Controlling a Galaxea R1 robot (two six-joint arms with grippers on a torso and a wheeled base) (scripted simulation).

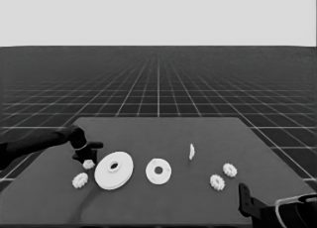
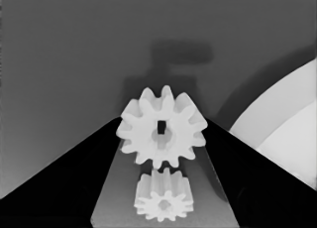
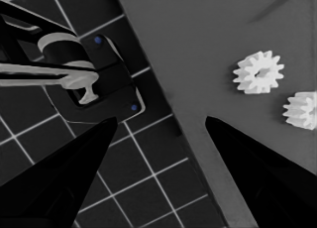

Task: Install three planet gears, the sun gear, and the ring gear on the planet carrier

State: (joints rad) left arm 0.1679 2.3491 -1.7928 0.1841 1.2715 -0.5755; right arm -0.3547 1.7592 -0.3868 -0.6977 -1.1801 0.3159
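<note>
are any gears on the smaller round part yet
No, the smaller round part lies bare, its hole open, with three gears on the table and the fourth held in the left gripper.

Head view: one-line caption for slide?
Left gripper holding a small gear beside the larger round part; right arm parked.

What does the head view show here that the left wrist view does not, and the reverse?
Only the head view shows the smaller round part, the thin white piece, two gears near the right end and the parked right gripper. Only the left wrist view shows a gear held between the left gripper fingers. Both show the larger round part and the left-end gears.
</note>
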